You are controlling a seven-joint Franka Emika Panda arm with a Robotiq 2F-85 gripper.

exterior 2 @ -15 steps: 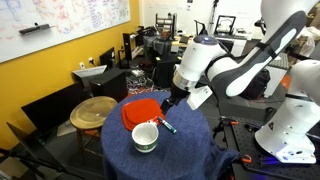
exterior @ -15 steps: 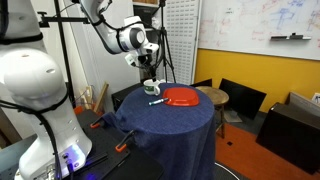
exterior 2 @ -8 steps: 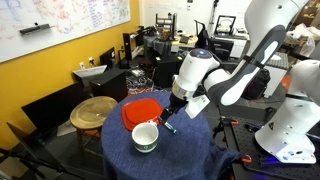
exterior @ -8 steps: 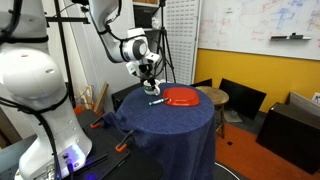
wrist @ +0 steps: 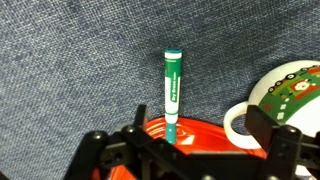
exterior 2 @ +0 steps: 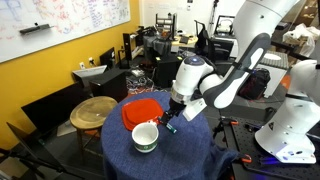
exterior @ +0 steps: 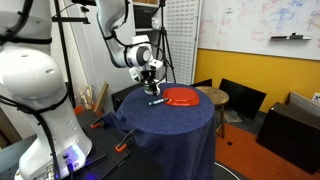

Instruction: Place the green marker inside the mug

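Poised low over the green marker, lying flat on the blue-clothed bench with one end at the red plate, near the mug; jaws apart, straddling it, clamping nothing

On the bench, in an exterior view, the mug is set nearest the front edge, with the plate just behind it. The marker is laid to the right of the mug, beside the plate's rim, and the gripper is held just above it. In the wrist view, the mug is seen to the marker's right, and the plate at its lower end.
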